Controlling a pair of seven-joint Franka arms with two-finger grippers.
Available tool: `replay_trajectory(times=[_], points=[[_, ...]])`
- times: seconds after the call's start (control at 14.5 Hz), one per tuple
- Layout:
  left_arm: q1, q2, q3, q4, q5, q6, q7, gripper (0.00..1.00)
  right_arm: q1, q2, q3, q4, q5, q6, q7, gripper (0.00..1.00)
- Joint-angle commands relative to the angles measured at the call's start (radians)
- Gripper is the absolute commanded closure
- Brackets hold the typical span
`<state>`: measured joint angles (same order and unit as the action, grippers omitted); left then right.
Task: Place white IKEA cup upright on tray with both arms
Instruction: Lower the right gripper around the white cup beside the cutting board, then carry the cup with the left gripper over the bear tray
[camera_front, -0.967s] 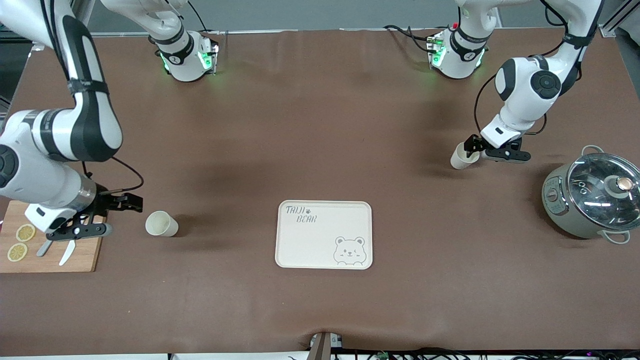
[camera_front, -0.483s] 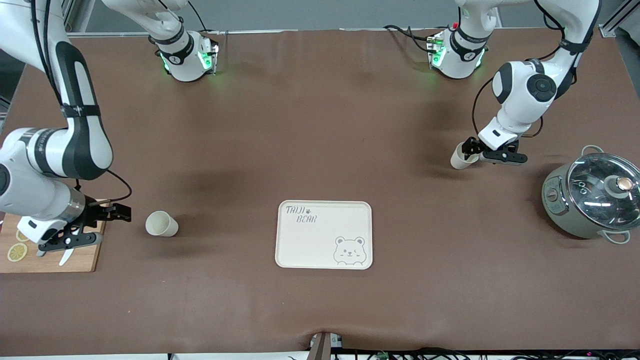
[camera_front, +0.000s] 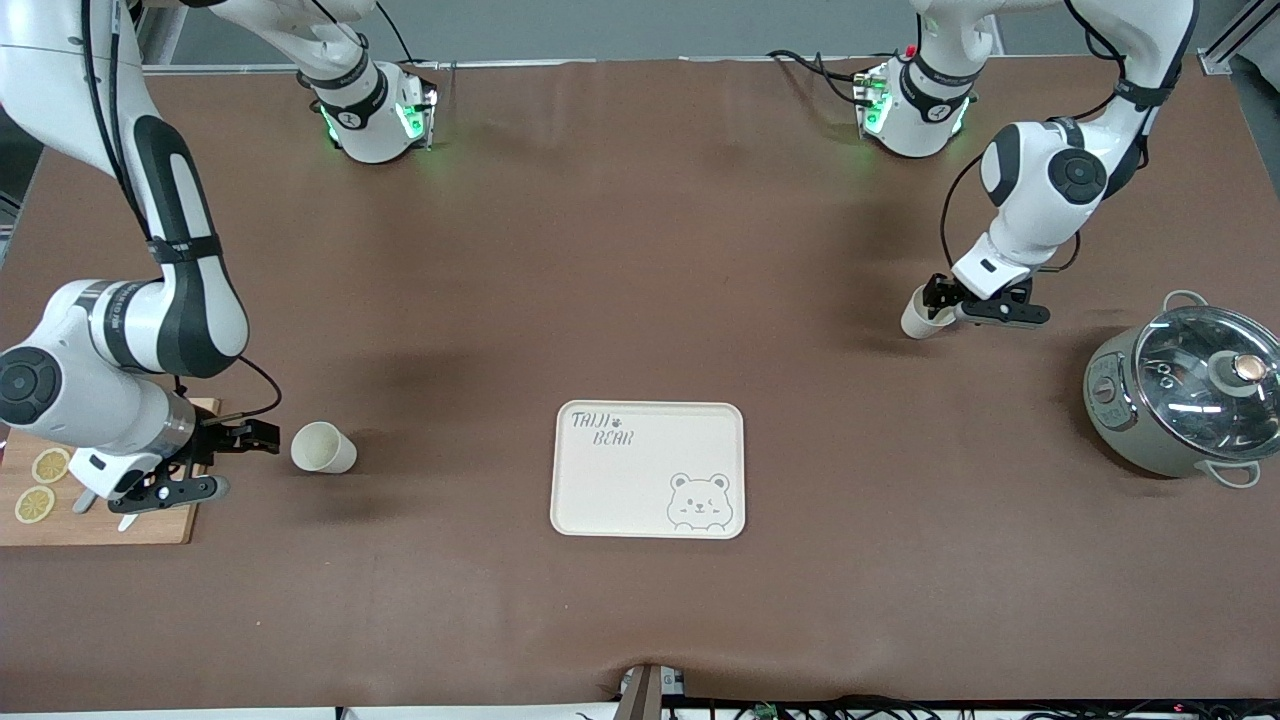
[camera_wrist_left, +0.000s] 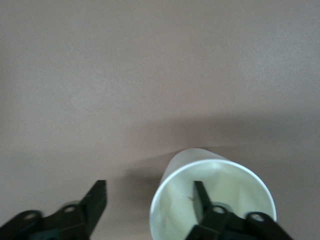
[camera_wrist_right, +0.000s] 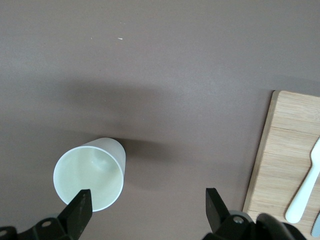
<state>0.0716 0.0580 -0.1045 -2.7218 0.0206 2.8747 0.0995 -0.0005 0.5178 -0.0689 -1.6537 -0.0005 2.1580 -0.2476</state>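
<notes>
On the brown desk (camera_front: 640, 250), 2 white cups, 1 cream tray, 1 wooden cutting board and 1 lidded pot are counted. 1 cup (camera_front: 322, 447) is seen upright and empty toward the right arm's end, just beside the cutting board (camera_front: 95, 525), on which 2 lemon slices (camera_front: 42, 483) and a white utensil (camera_wrist_right: 305, 192) are laid. The second cup (camera_front: 920, 318) is seen upright toward the left arm's end, farther from the front camera than the tray (camera_front: 648, 470), which carries nothing besides its "TAIJI BEAR" lettering and bear drawing. The grey pot (camera_front: 1180, 393) is closed by a glass lid.

The right gripper (camera_front: 205, 468) is held well above the desk near the first cup, its jaws spread wide with the cup not between them. The left gripper (camera_wrist_left: 150, 197) is set at the second cup with its jaws open, 1 finger (camera_wrist_left: 201, 197) inside the cup's mouth and the other outside its wall, which is not yet clamped.
</notes>
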Motion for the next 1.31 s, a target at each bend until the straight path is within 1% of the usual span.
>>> replay_trajectory(times=[0.0, 0.41, 0.62, 0.76, 1.04, 1.1, 1.24], points=[[-0.003, -0.010, -0.014, -0.019, -0.013, 0.025, -0.007, 1.00, -0.006, 0.024, 0.008, 0.017, 0.014, 0.017, -0.019, 0.00], [-0.010, -0.003, -0.021, 0.003, -0.013, 0.023, -0.017, 1.00, -0.003, 0.064, 0.011, 0.012, 0.014, 0.051, -0.044, 0.00], [-0.039, 0.002, -0.021, 0.078, -0.013, -0.006, -0.052, 1.00, -0.003, 0.067, 0.015, -0.017, 0.014, 0.082, -0.044, 0.00], [-0.047, 0.020, -0.049, 0.175, -0.014, -0.092, -0.099, 1.00, 0.002, 0.067, 0.017, -0.034, 0.014, 0.094, -0.044, 0.00], [-0.061, 0.121, -0.147, 0.462, -0.014, -0.363, -0.314, 1.00, 0.001, 0.068, 0.024, -0.049, 0.014, 0.094, -0.058, 0.00], [-0.076, 0.149, -0.161, 0.520, -0.011, -0.401, -0.366, 1.00, 0.001, 0.067, 0.024, -0.051, 0.014, 0.094, -0.064, 0.00], [-0.134, 0.212, -0.162, 0.615, -0.008, -0.420, -0.476, 1.00, 0.001, 0.068, 0.024, -0.052, 0.014, 0.094, -0.064, 0.00]])
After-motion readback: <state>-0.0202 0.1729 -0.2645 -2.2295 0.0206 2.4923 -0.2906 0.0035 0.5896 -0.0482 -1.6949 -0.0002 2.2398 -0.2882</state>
